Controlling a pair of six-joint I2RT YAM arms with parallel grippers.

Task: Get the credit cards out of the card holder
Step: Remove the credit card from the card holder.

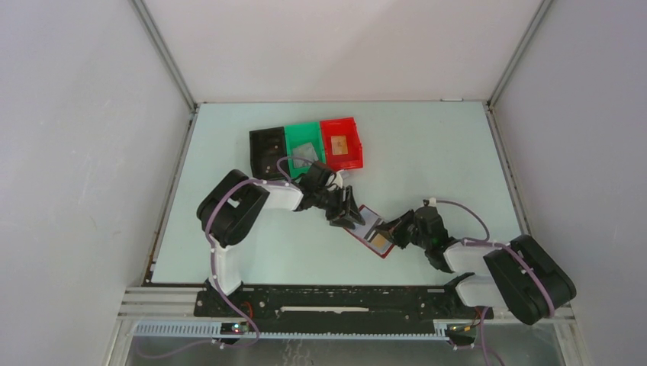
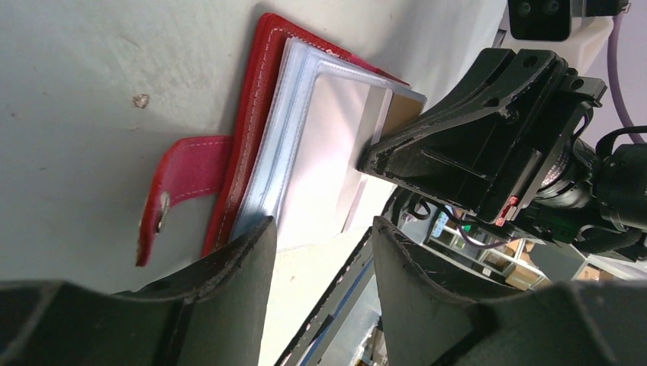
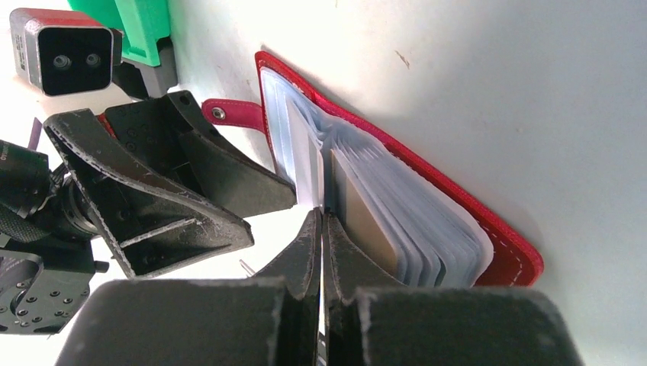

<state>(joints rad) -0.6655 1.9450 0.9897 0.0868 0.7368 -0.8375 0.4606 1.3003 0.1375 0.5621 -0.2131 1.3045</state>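
Card holder (image 2: 255, 99) is a dark-red leathery cover with pale stitching, a shiny metal snap (image 2: 162, 206) and glossy clear plastic sleeves (image 3: 427, 221). Left gripper (image 2: 319, 232) jaws look like matt black plastic, scuffed edges. Counter (image 2: 91, 61) is matt, a bit scuffed.

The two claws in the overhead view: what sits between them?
The open card holder, with a tan card showing in it, lies between the left gripper and the right gripper. The overhead view shows this.

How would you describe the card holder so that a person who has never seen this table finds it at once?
On the pale green table, look nearer than the row of three bins, between the left pincer and the right pincer. The card holder lies open there, flat and dark red. Unlike the bright red bin, it has clear plastic sleeves and a small strap tab.
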